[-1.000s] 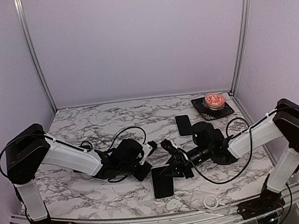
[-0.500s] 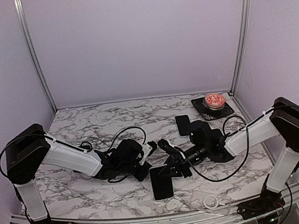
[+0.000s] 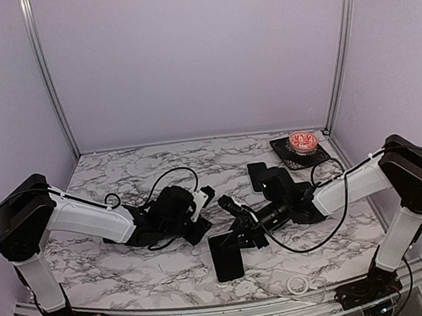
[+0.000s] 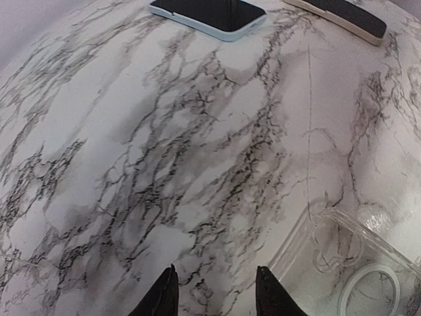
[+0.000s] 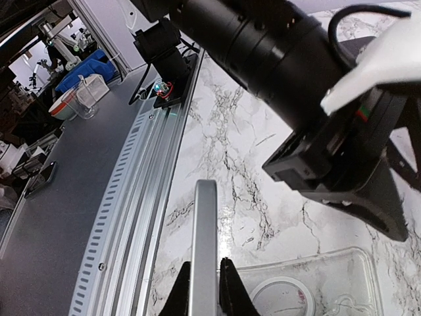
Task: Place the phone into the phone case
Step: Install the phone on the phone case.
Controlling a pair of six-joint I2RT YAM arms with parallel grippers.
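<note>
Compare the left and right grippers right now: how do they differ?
The left gripper is open; the right gripper is shut on the phone. The left gripper carries nothing, only table showing between its fingers; the right gripper holds the phone edge-on to its wrist camera. Only the left one sits low; both are close to the clear case.

Marble table (image 3: 121, 177): clear case (image 3: 298, 283), dark phone (image 3: 258, 175), black tray (image 3: 286, 158).

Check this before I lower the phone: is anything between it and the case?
Nothing visible does. The phone, held edge-on in the right fingers, is beside the clear case, with only bare marble between.
</note>
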